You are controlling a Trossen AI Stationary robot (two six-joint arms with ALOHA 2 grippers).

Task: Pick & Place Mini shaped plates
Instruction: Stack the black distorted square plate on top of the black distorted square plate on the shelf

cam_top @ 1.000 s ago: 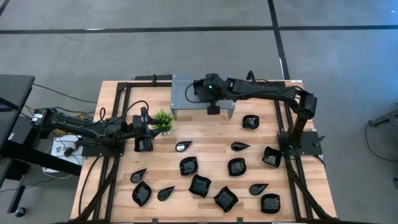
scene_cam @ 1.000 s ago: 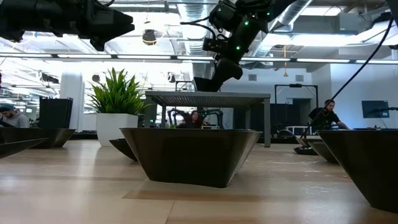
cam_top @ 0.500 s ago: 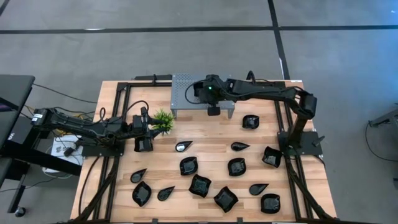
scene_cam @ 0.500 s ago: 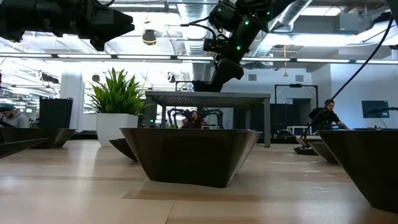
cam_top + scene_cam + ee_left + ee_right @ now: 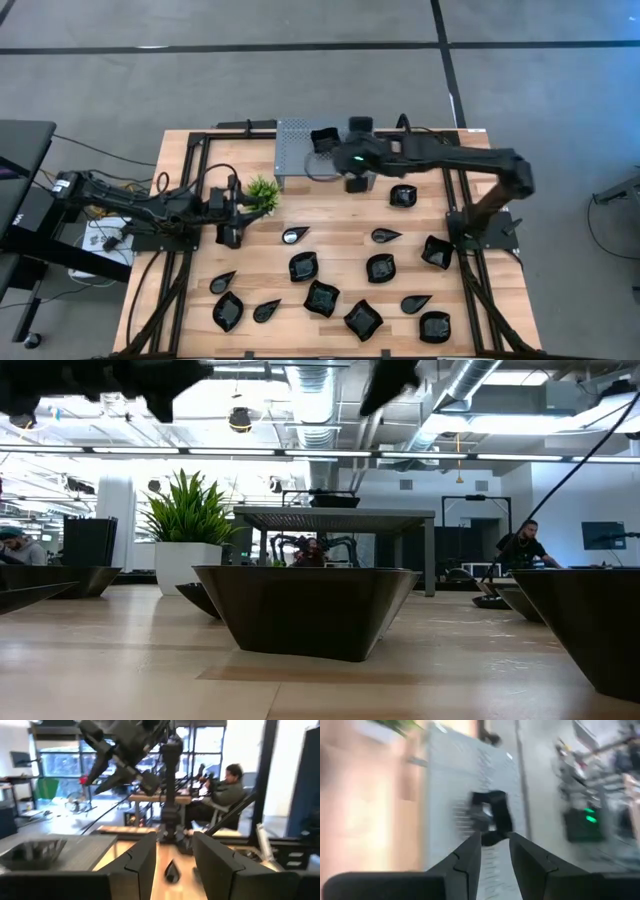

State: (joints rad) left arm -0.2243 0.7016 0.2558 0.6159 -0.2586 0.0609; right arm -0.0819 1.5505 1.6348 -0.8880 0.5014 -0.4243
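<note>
On the grey stand [image 5: 300, 150], at the desk's [image 5: 330, 225] twelve o'clock, one mini plate [image 5: 323, 139] is sitting. Right hand [image 5: 356, 184] is hovering empty, slightly parted, beside it. Left hand [image 5: 230, 236], parted and empty, is waiting beside the plant [image 5: 262, 194]; other plates [image 5: 322, 298] are crowding six o'clock.

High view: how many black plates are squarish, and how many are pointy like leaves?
Squarish plates on the table: 8
Leaf-shaped plates on the table: 5
Plate on the grey stand, shape unclear: 1
Total: 14
</note>
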